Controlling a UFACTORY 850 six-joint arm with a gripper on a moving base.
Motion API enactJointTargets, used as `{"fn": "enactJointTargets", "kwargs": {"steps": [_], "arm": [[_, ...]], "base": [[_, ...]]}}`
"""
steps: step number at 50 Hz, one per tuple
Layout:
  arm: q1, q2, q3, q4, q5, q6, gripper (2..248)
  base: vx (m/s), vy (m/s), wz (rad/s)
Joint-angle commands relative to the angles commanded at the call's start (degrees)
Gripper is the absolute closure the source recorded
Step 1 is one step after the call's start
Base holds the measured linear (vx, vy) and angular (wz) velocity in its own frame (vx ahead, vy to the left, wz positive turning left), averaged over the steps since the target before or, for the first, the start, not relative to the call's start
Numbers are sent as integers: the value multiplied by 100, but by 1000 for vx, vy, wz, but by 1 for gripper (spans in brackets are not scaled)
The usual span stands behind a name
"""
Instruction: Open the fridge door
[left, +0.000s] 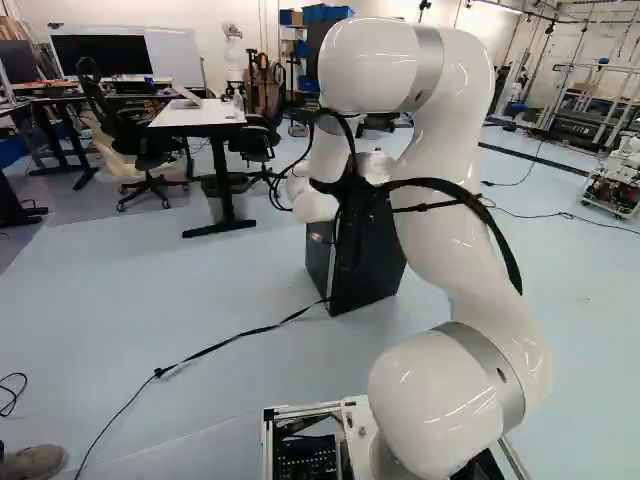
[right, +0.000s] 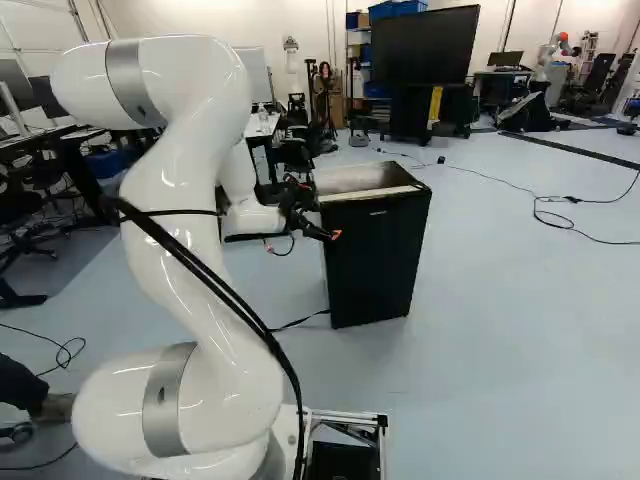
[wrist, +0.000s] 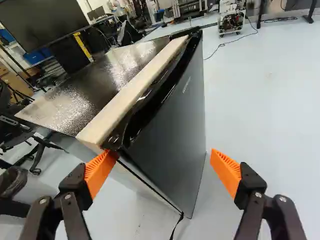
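My arm (right: 190, 220) arches high off the base, forearm dropping forward, wrist out at the fridge's top edge. Gripper (right: 322, 222) spread wide, holding nothing. Fridge (right: 375, 265) directly ahead of it, upright on the floor (right: 510, 330): I see one orange pad (wrist: 100, 171) at the top front corner, contact unclear; the other stands off the door's (wrist: 175, 130) face. Door looks shut, dark, glossy along its upper edge; pale strip (wrist: 132, 90) behind that, then textured top. Desk (left: 200, 116) farther back.
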Motion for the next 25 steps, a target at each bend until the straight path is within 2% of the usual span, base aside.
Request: {"fn": "enactJointTargets", "kwargs": {"steps": [11, 25], "arm": [[32, 202, 309, 243, -7, 0, 3], [99, 495, 760, 970, -169, 0, 3]], "base": [[-1, -1, -3], [0, 0, 0]]}}
